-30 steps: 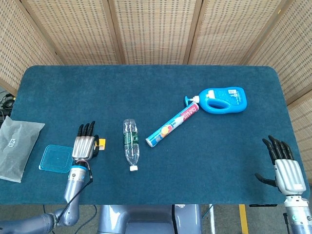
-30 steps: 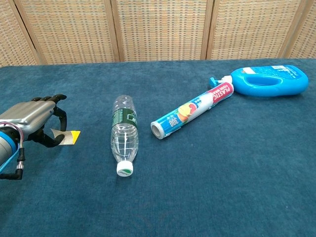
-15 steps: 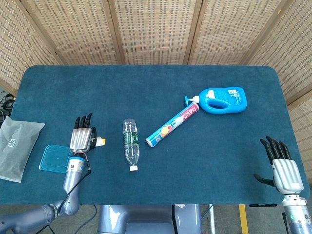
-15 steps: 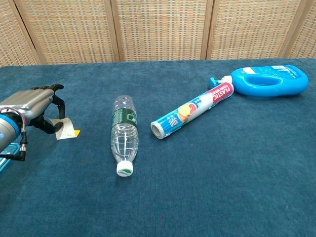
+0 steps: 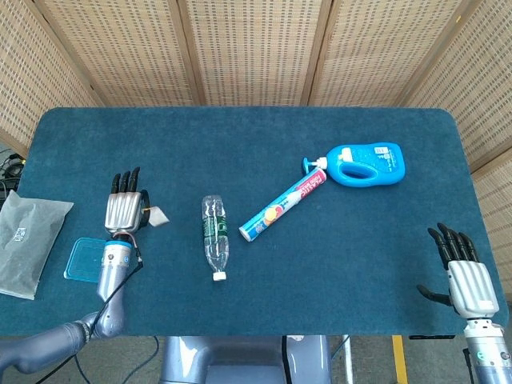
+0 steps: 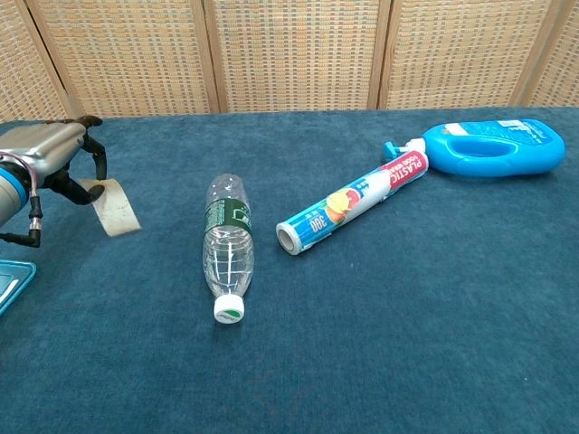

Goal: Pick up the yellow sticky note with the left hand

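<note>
Left hand (image 6: 50,155) at frame left pinches the yellow sticky note (image 6: 113,207), lifted off the bench (image 6: 380,325); right hand (image 5: 468,276) spread.

We count one water bottle (image 5: 214,236), one tube (image 5: 282,202), one blue jug (image 5: 366,165), one sticky note (image 6: 112,206), one lid (image 5: 85,260), one bag (image 5: 26,242).

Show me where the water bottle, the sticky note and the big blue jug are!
water bottle (image 5: 214,236): head view, on its clear middle.
sticky note (image 6: 115,208): chest view, on the pale sheet hanging from the left hand (image 6: 50,154).
big blue jug (image 5: 370,164): head view, on its blue body beside the handle.
</note>
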Action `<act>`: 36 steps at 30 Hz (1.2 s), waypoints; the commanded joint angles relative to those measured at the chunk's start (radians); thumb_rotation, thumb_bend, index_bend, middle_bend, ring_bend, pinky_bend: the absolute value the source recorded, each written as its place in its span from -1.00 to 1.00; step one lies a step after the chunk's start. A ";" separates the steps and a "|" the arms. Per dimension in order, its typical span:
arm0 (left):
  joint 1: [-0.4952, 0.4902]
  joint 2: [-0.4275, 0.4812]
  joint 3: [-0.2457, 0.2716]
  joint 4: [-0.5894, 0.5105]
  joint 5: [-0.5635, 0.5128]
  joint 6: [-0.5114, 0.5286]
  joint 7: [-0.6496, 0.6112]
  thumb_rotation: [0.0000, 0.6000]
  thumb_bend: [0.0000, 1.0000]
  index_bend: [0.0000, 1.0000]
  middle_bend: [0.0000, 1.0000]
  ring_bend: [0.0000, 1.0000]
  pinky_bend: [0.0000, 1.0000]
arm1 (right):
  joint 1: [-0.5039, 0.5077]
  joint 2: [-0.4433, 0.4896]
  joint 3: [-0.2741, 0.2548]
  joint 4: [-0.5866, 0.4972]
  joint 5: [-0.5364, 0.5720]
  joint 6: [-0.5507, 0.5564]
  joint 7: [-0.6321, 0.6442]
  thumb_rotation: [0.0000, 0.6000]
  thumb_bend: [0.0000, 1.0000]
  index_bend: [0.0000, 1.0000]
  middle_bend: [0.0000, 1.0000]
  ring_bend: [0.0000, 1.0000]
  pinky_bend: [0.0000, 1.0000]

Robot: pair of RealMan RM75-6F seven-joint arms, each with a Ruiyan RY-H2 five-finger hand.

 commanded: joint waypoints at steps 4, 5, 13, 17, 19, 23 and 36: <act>0.020 0.106 -0.063 -0.162 0.023 0.053 -0.113 1.00 0.24 0.23 -1.00 -1.00 -1.00 | 0.000 0.000 -0.002 -0.004 -0.008 0.004 -0.001 1.00 -1.00 -1.00 -1.00 -1.00 -1.00; 0.032 0.133 -0.071 -0.216 0.026 0.060 -0.144 1.00 0.24 0.23 -1.00 -1.00 -1.00 | -0.001 0.001 -0.003 -0.004 -0.010 0.006 -0.002 1.00 -1.00 -1.00 -1.00 -1.00 -1.00; 0.123 0.257 -0.022 -0.533 0.073 0.083 -0.280 1.00 0.24 0.23 -1.00 -1.00 -1.00 | -0.004 0.003 -0.003 -0.008 -0.013 0.014 -0.003 1.00 -1.00 -1.00 -1.00 -1.00 -1.00; 0.172 0.326 0.024 -0.718 0.085 0.041 -0.409 1.00 0.24 0.23 -1.00 -1.00 -1.00 | -0.003 0.001 -0.004 -0.009 -0.013 0.011 -0.008 1.00 -1.00 -1.00 -1.00 -1.00 -1.00; 0.186 0.358 0.035 -0.788 0.080 0.010 -0.479 1.00 0.24 0.23 -1.00 -1.00 -1.00 | -0.003 0.001 -0.004 -0.010 -0.013 0.012 -0.010 1.00 -1.00 -1.00 -1.00 -1.00 -1.00; 0.195 0.414 0.049 -0.899 0.041 -0.077 -0.613 1.00 0.24 0.23 -1.00 -1.00 -1.00 | -0.005 0.001 -0.005 -0.013 -0.017 0.017 -0.016 1.00 -1.00 -1.00 -1.00 -1.00 -1.00; 0.195 0.439 0.167 -0.991 0.035 -0.236 -0.780 1.00 0.24 0.23 -1.00 -1.00 -1.00 | -0.006 0.002 -0.005 -0.019 -0.018 0.021 -0.020 1.00 -1.00 -1.00 -1.00 -1.00 -1.00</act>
